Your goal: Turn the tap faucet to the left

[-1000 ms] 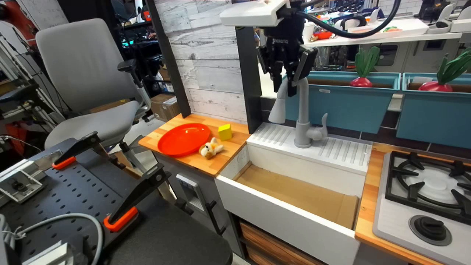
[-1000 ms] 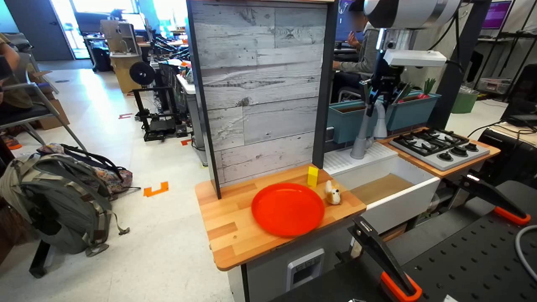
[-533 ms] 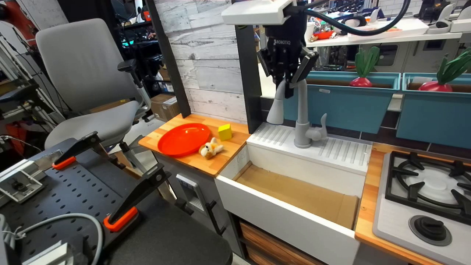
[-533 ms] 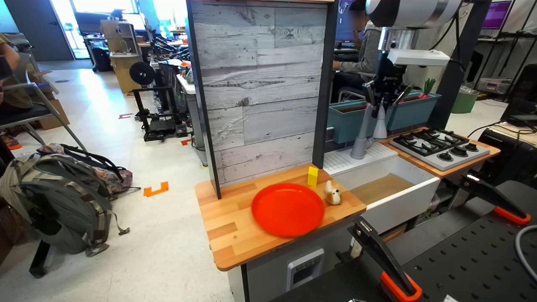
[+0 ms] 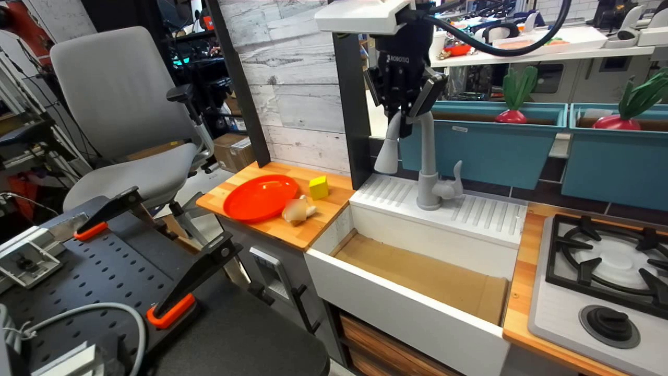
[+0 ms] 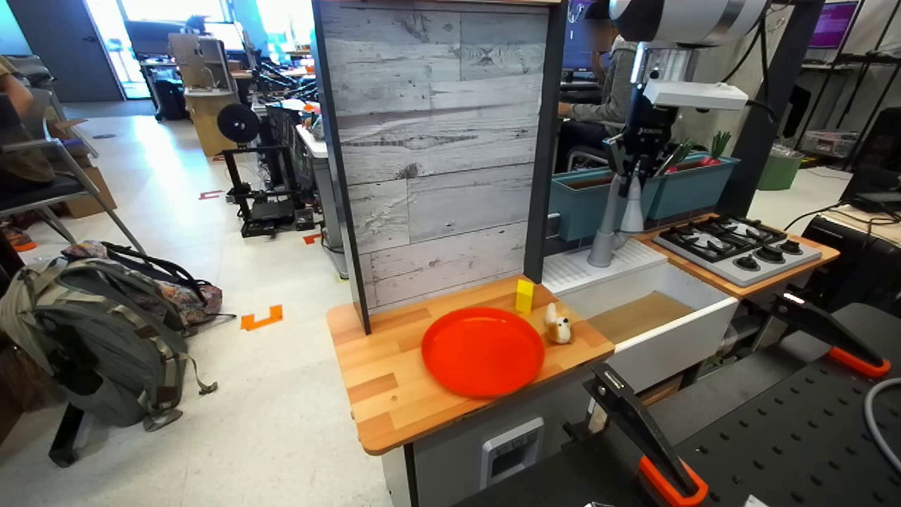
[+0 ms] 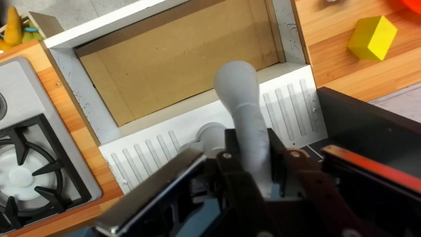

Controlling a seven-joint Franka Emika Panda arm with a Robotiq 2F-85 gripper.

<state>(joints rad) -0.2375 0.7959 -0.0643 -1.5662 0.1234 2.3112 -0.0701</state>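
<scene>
The matte grey tap faucet (image 5: 429, 151) stands on the ribbed white ledge behind the sink in both exterior views (image 6: 602, 239). Its side lever (image 5: 457, 180) sticks out on the stove side. My gripper (image 5: 402, 122) comes down from above at the top of the gooseneck arch. In the wrist view the gripper (image 7: 251, 138) has one finger on each side of the grey spout (image 7: 246, 120), both against it, so it is shut on the spout. The spout head points over the sink's edge, toward the yellow block's side. The top of the arch is partly hidden by the gripper in both exterior views.
The white sink (image 5: 407, 303) has a cardboard bottom. Blue planters (image 5: 485, 151) stand close behind the tap, and a dark post (image 5: 357, 115) stands beside it. A stove (image 5: 616, 266) flanks the sink. Opposite are a red plate (image 5: 261, 198), a yellow block (image 5: 319, 188) and a small plush toy (image 5: 296, 211).
My gripper has closed from a looser position around the spout. The spout head has since swung slightly with the gripper, away from the stove and toward the post.
</scene>
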